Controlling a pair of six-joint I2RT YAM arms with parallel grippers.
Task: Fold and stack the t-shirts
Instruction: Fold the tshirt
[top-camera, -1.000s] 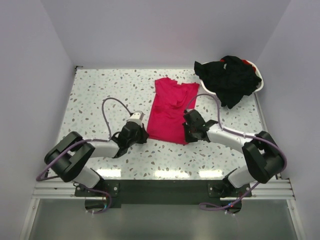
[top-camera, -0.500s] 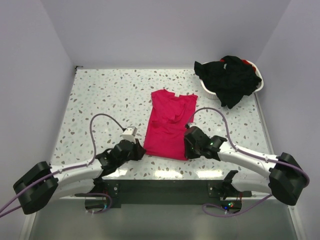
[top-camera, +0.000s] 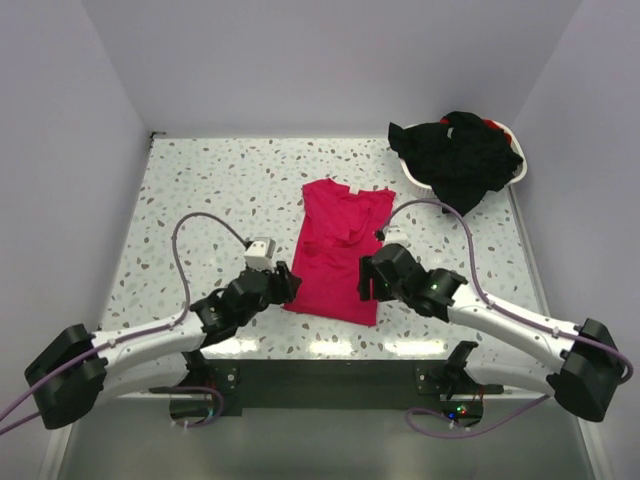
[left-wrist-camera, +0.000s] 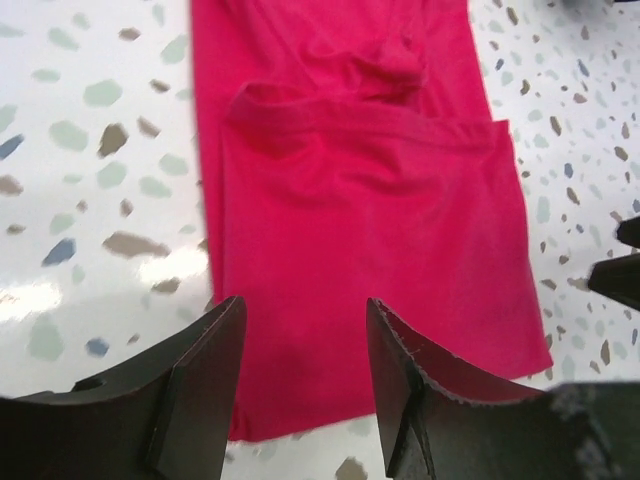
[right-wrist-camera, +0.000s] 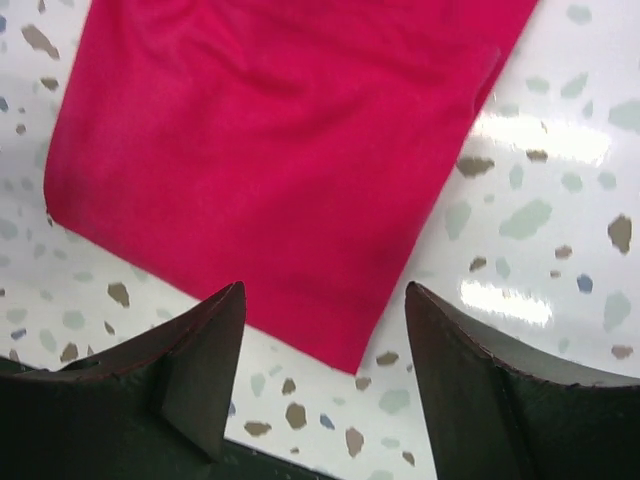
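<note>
A pinkish-red t-shirt (top-camera: 338, 250) lies flat on the speckled table, folded into a long narrow strip with its collar at the far end. My left gripper (top-camera: 291, 285) hovers open over the shirt's near left corner (left-wrist-camera: 250, 400), nothing between its fingers. My right gripper (top-camera: 366, 280) stands open above the near right corner (right-wrist-camera: 345, 340), also holding nothing. The red cloth (left-wrist-camera: 370, 200) shows a folded sleeve across its middle. Black t-shirts (top-camera: 462, 158) are heaped in the basket at the back right.
A white plastic basket (top-camera: 412, 170) sits at the table's far right corner, with black cloth hanging over its front rim. The speckled tabletop (top-camera: 200, 200) stretches out left of the shirt. The table's near edge (right-wrist-camera: 300, 470) lies some way nearer to me than the right gripper.
Both grippers have opened and let go of the red shirt. The shirt's near edge was drawn toward the arms and now lies flat; both arms have risen.
</note>
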